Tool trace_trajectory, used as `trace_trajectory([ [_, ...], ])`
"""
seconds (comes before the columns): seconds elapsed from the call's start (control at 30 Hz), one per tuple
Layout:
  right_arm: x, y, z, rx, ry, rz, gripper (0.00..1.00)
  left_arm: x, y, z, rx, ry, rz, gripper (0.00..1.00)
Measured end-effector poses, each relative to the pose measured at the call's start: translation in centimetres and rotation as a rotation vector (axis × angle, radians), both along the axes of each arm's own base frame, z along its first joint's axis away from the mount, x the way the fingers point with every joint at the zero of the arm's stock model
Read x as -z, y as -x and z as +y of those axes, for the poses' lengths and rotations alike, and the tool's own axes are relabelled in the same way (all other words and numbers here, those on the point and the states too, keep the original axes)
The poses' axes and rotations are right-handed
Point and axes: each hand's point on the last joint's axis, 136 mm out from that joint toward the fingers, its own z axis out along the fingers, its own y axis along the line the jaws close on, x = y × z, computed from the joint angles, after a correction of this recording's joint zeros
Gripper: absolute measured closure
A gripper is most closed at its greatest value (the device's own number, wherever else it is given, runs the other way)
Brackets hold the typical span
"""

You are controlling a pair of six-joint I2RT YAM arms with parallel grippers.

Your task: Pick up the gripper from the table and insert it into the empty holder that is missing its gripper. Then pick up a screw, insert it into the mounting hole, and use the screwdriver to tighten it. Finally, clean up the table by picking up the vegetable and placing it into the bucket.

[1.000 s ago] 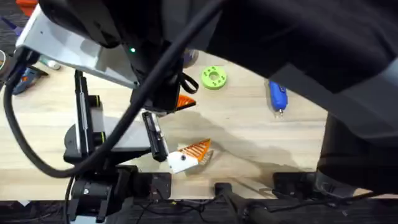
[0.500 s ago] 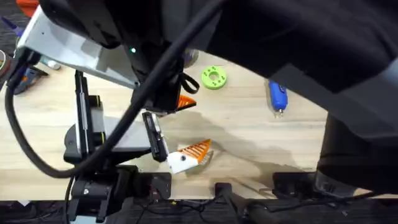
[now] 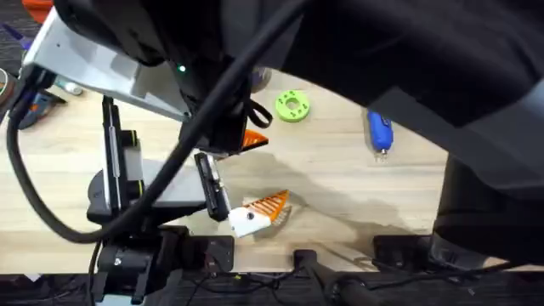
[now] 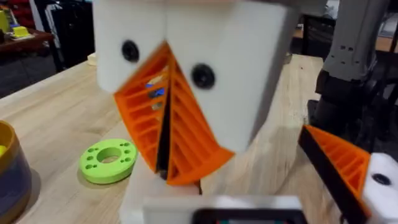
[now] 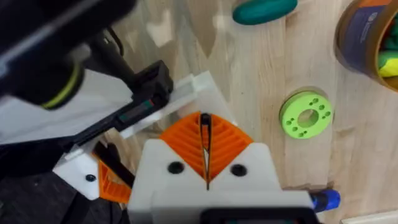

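Pale wooden worktop (image 3: pixel 340 183), dark room behind with shelving. Both arms are raised close under the overhead camera and hide much of the surface.

Left gripper (image 4: pixel 165 155): wide open, with one orange ribbed finger clearly seen. It hangs low over the worktop, with the green disc (image 4: pixel 109 160) just beside it and the bucket (image 4: pixel 9 171) a little further off.

Right gripper (image 5: pixel 205 127): pads together, pointing down at the middle of the worktop, above the left arm's white link. I cannot tell whether anything thin is pinched between them.

A ribbed finger (image 3: pixel 259 212) on a white base is near the front edge, mounted on the left gripper. Judgement: this is the left gripper's own fitted finger.

Screwdriver (image 3: pixel 379 133) lies flat on the right side, well apart from both grippers. It is likely parked there until a screw is seated.

Vegetable (image 5: pixel 264 9) lies on the bare wood near the bucket, not in it, so clean-up is not yet done. The bucket holds something yellow-green.

Judgement: with the right gripper closed, the left open and the tool set aside, the work is at the fitting stage.
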Motion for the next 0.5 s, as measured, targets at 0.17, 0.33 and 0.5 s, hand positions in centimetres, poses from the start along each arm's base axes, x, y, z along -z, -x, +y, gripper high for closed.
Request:
trace_trajectory([
  [0.17,0.00,0.00,-0.01,0.000,0.000,0.000,0.995,0.00,0.00,0.00,0.000,0.000,0.000,0.015],
  [0.33,0.00,0.00,-0.01,0.001,0.000,0.000,0.962,0.00,0.00,0.00,0.000,0.000,0.000,0.015],
  [0.5,-0.01,-0.09,-0.01,0.002,0.000,-0.004,0.866,0.00,0.06,-0.02,0.003,0.000,0.000,0.015],
])
